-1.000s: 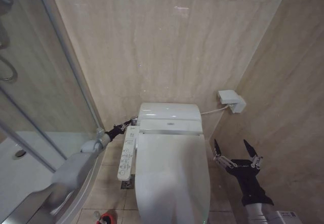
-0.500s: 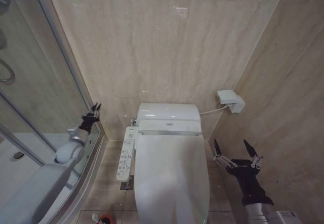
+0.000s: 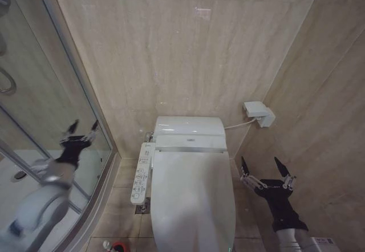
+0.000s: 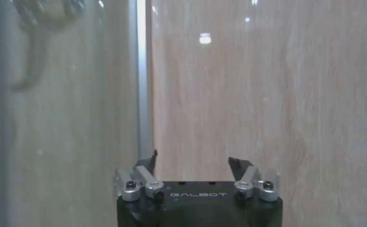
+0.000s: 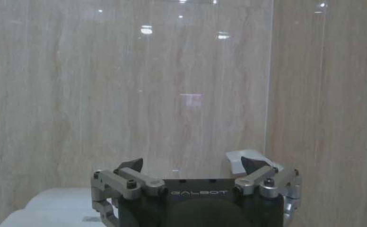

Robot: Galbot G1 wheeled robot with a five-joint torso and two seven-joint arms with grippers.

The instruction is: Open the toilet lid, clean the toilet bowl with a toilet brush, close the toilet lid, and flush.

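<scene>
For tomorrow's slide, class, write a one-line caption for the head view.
Toilet lid shut; open left gripper raised by the shower glass, open right gripper beside the toilet.

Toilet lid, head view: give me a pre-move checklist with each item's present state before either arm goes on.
1. Toilet lid down flat: ok, closed.
2. Left gripper clear of the toilet: ok, raised beside the shower glass, jaws open, empty.
3. Right gripper clear: ok, to the right of the lid, jaws open, empty.
4. Control panel unobstructed: ok.
5. Toilet brush stowed: cannot tell; a red holder cup shows at the bottom edge.
6. Flush done: cannot tell.
</scene>
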